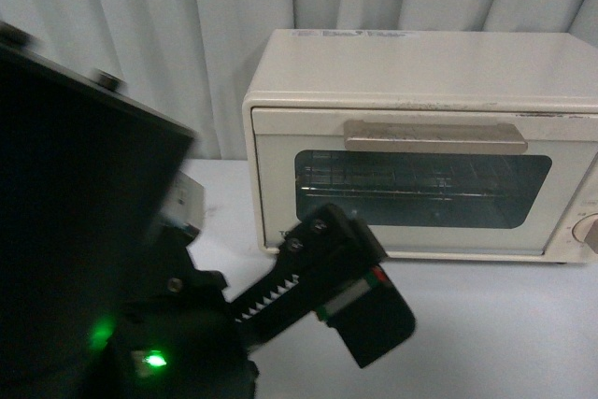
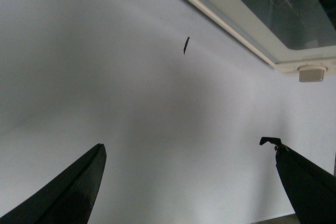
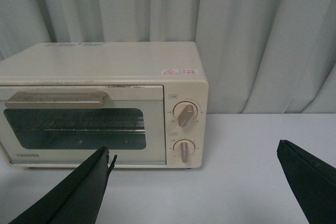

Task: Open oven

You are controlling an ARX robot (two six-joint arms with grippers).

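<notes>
Pale curtain (image 1: 187,25) hangs behind a white counter (image 1: 486,324). The oven (image 1: 420,72) sits toward the back of the counter, close to the curtain. Its long axis runs side to side across the robot's view, and its door (image 1: 280,184) faces the robot. The handle (image 1: 434,135) is a level bar along the door's top edge, and two knobs (image 3: 184,114) sit at the oven's right end.

The door is shut and nothing touches the handle, so this looks like the approach step. The left tool (image 2: 184,145) is spread wide and low over the counter. It is near the oven's lower front edge, well below the handle. The right tool (image 3: 192,148) is also spread wide. It stands off in front of the oven, facing the knob end.

With the handle at the top, the door probably hinges at the bottom. The next move then calls for lifting a tool to the bar, setting its fingers above and below, and closing. The pull would go outward and down along the door's arc. The oven looks light, so it may slide forward.
</notes>
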